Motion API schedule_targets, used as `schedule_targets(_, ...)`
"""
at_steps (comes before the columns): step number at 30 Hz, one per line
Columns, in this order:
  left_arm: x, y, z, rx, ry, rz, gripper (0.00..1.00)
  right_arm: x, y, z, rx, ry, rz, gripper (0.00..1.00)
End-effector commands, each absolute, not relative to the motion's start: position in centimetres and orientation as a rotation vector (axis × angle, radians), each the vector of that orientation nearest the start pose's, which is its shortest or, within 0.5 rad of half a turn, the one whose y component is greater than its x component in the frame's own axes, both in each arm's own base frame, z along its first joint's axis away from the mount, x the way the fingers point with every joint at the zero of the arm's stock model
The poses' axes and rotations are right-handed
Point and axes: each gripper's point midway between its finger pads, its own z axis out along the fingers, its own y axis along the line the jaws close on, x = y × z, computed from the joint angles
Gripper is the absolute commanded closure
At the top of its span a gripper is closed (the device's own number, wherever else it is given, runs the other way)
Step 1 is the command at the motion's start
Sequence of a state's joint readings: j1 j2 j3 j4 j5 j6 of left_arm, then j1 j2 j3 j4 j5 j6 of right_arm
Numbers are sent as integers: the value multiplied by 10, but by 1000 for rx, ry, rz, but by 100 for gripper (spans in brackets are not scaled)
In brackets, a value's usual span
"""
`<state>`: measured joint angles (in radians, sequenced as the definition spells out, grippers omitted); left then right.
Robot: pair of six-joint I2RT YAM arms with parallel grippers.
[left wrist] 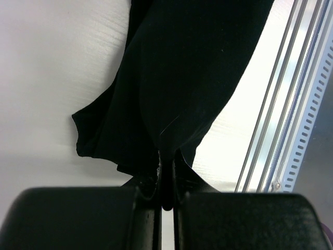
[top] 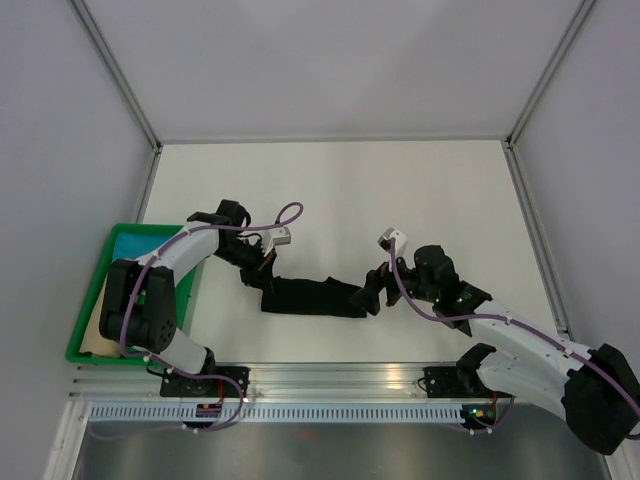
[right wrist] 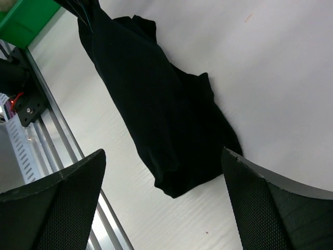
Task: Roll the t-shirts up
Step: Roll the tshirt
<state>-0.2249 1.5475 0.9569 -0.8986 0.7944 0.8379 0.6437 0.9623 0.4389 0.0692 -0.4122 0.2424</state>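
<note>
The left gripper [left wrist: 165,174] is pinched tight on a fold at one end of the black t-shirt [top: 315,297], its pads meeting with cloth between them. The right gripper [right wrist: 162,156] is spread wide and holds nothing, poised just over the shirt's other end. Between them the shirt lies on the white table [top: 400,190] as a long, loosely bunched strip near the front rail, neither flat nor rolled. I judge its rolling hardly begun: it needs laying out and winding up. The green bin [top: 88,305] at the left seems to hold tan cloth [top: 95,338], perhaps finished rolls, though that is too small to tell.
</note>
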Motion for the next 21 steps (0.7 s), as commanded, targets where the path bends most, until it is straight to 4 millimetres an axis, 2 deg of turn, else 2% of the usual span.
schedule_targets(1, 224, -158, 77, 1358, 2232, -1014, 98, 195, 260, 122, -587, 1992, 1045, 5)
schedule_targets(2, 224, -158, 78, 1357, 2232, -1013, 98, 194, 263, 120, -576, 1989, 1076, 7)
schedule_targets(3, 224, -158, 77, 1358, 2234, -1010, 98, 190, 266, 109, -548, 2023, 1110, 15)
schedule_targets(4, 224, -157, 76, 1358, 2242, -1010, 98, 194, 269, 113, -536, 1996, 1123, 22)
schedule_targets(5, 223, -157, 76, 1358, 2246, -1010, 98, 198, 268, 110, -514, 2002, 1104, 31)
schedule_targets(6, 223, -157, 75, 1358, 2247, -1011, 98, 200, 268, 107, -492, 2008, 1099, 47)
schedule_targets(9, 222, -157, 73, 1356, 2258, -1022, 98, 205, 263, 106, -450, 2014, 1070, 68)
schedule_targets(11, 222, -159, 73, 1349, 2258, -1042, 98, 203, 261, 102, -433, 2040, 1071, 77)
schedule_targets(12, 223, -160, 74, 1340, 2263, -1051, 97, 202, 259, 97, -422, 2067, 1069, 92)
schedule_targets(13, 223, -160, 74, 1333, 2268, -1058, 97, 201, 257, 94, -397, 2091, 1078, 100)
schedule_targets(16, 233, -162, 70, 1286, 2320, -1076, 94, 201, 250, 79, -315, 2188, 1107, 100)
schedule_targets(17, 234, -163, 66, 1264, 2350, -1094, 93, 207, 245, 71, -264, 2235, 1106, 100)
schedule_targets(19, 242, -166, 69, 1238, 2353, -1109, 92, 207, 245, 67, -239, 2276, 1171, 100)
schedule_targets(20, 245, -167, 69, 1206, 2373, -1122, 90, 213, 240, 59, -156, 2321, 1183, 100)
schedule_targets(21, 249, -169, 66, 1189, 2390, -1129, 88, 219, 239, 59, -130, 2311, 1206, 100)
